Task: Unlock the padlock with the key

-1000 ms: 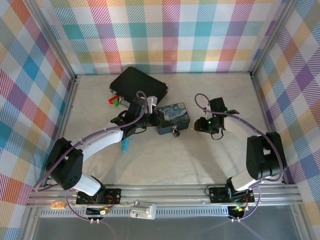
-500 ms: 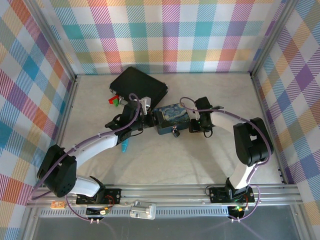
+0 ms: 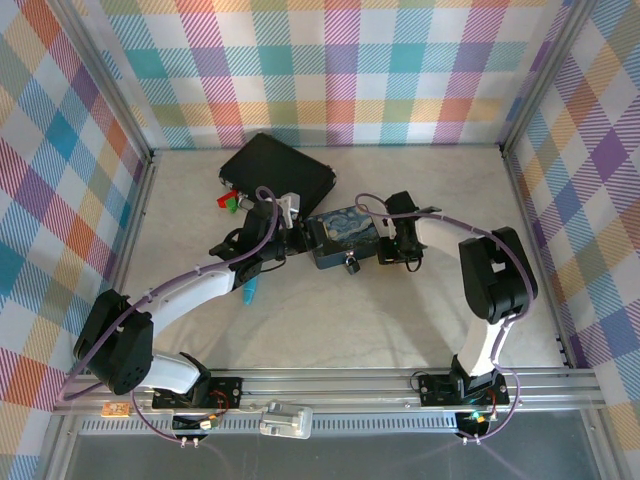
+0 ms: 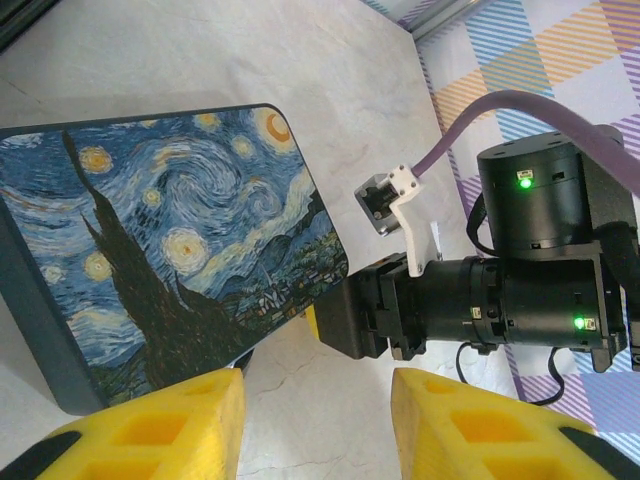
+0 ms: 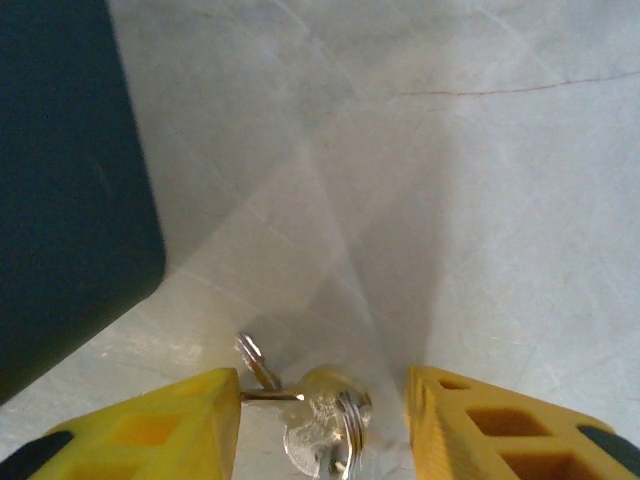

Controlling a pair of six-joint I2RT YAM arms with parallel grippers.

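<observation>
Found the right hand (image 5: 322,385) released, yellow fingers (image 5: 150,430) straddling the tiny silvery metal key (image 5: 320,425) on the pale marbled counter (image 5: 450,200), just right of the blue starry-night tin (image 4: 170,230). Spotted the small dark padlock (image 3: 351,265) at the tin's near edge. Found the left hand (image 4: 318,380) released too, left of the tin. Needed, probably, a square pinch on the key's head, blade free.
</observation>
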